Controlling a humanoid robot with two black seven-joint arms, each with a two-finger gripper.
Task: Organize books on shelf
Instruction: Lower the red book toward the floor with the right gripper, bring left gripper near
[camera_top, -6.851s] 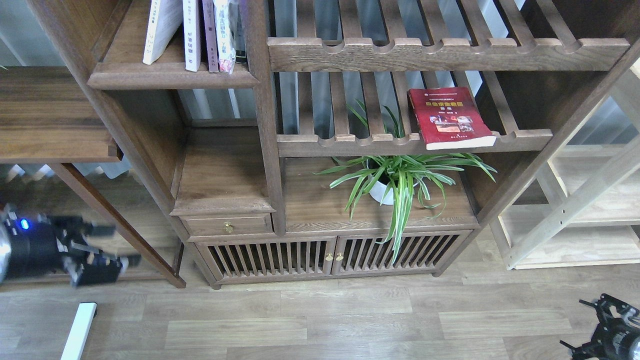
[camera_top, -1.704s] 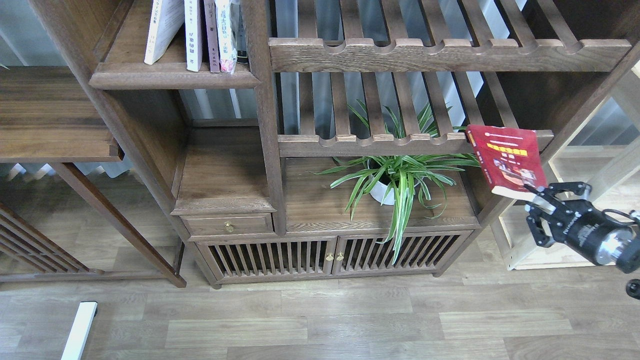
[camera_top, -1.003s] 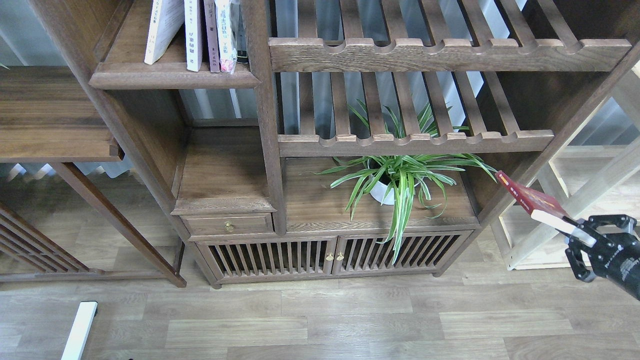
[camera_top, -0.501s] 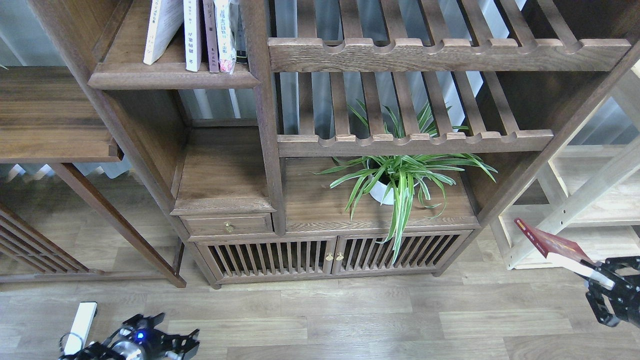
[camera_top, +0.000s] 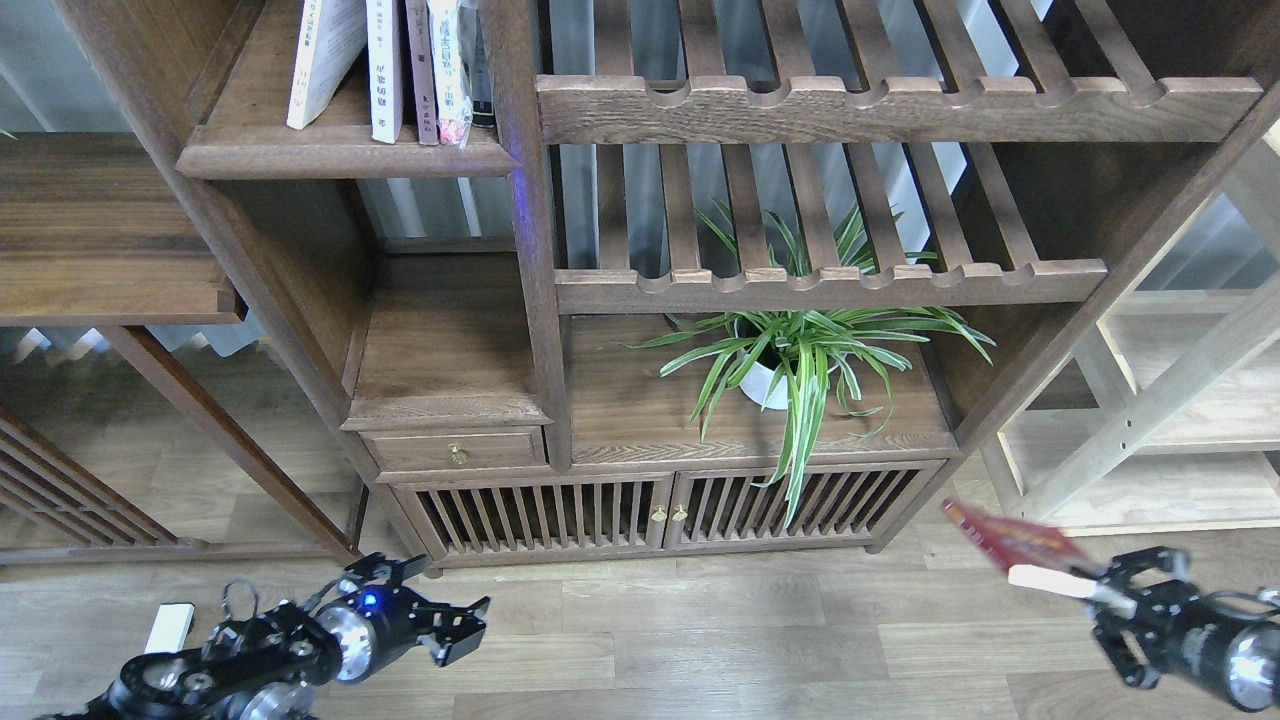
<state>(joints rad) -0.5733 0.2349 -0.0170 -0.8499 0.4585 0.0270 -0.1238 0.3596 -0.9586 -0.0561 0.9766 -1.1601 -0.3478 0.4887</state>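
Right gripper (camera_top: 1118, 588) clamps red book (camera_top: 1015, 545); left gripper (camera_top: 462, 628) open, empty

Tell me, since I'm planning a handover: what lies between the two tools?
In the head view, only bare wood floor separates the left tool from the right tool, which holds the red book.

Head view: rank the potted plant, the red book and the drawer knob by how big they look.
1. potted plant, leaves spreading widest.
2. red book, held edge-on in the right gripper and nearer the camera, so its apparent size is unreliable.
3. drawer knob, smallest.
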